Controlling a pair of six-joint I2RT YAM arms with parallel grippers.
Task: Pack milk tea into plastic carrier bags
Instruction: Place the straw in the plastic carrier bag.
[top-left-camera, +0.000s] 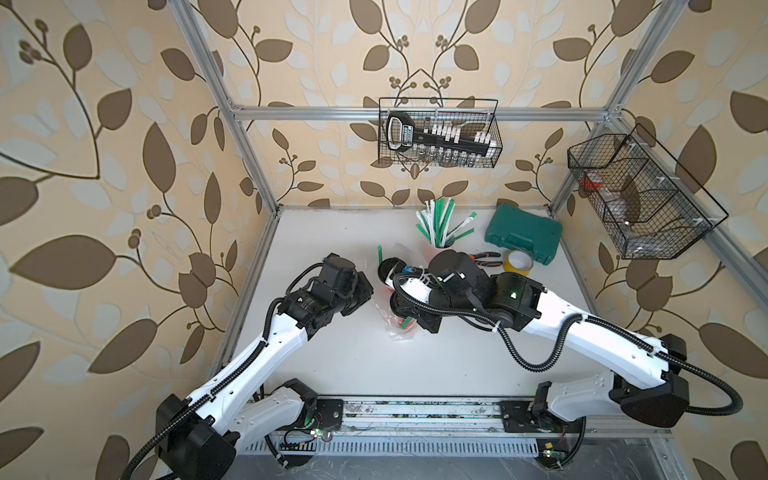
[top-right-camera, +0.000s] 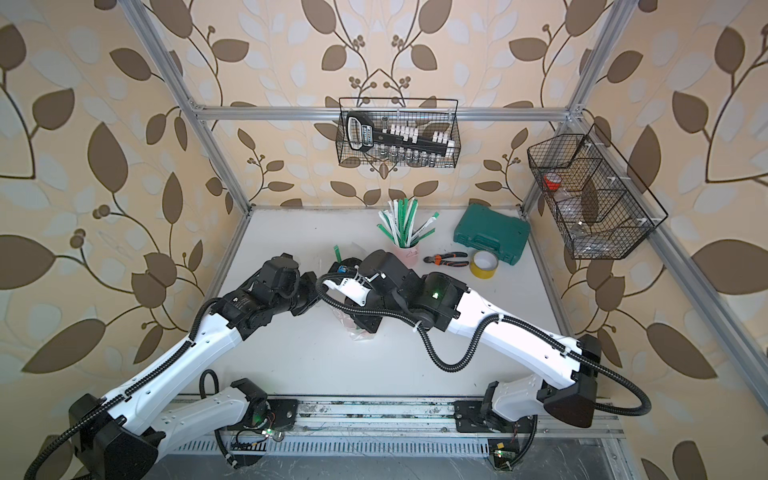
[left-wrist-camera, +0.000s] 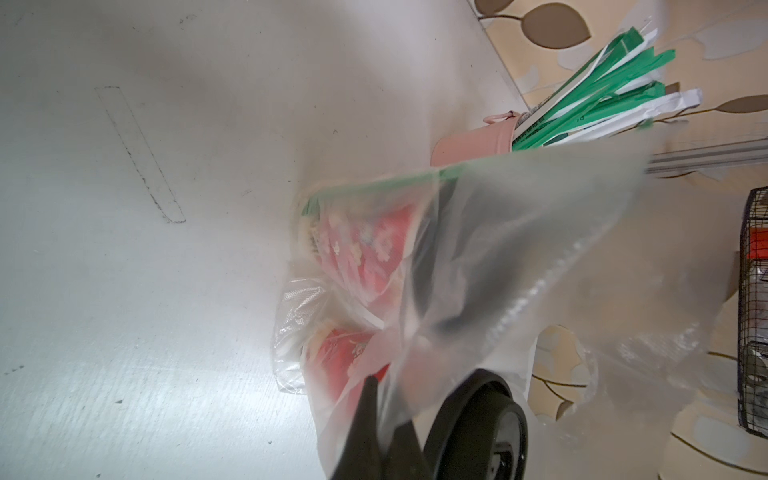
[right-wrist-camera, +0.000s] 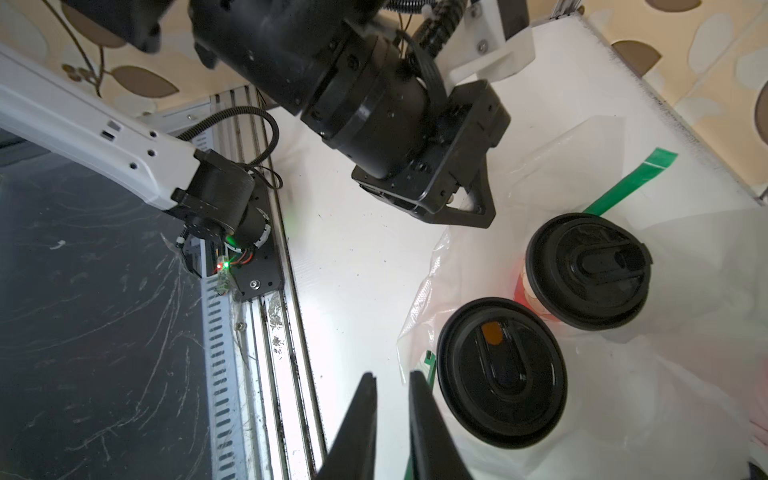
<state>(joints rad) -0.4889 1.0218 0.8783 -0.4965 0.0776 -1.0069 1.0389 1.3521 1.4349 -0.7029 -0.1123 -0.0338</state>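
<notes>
Well, both cups of milk tea stand upright inside the plastic bag, black lids up, roughly in the middle of the surface. They are side by side and close together. In the left wrist view their red paper shows through the crinkled film. A wrapped green straw pokes up out of the bag beside the cup that sits closer to the far edge.

The left jaws are together, pinched on the bag's film on its left side, and the thin plastic runs up to them from the cups below. They touch only the bag, not a cup.

The right jaws are a narrow slit apart — the white surface shows through the gap and nothing sits between them. They hang well above the level of the lid of the cup closer to the front edge, without touching it.

Toward the far edge a pink cup full of green-and-white straws stands just behind the bag. A green case lies in the far right corner, with a yellow tape roll and pliers just in front of it — all well clear of both jaws.
</notes>
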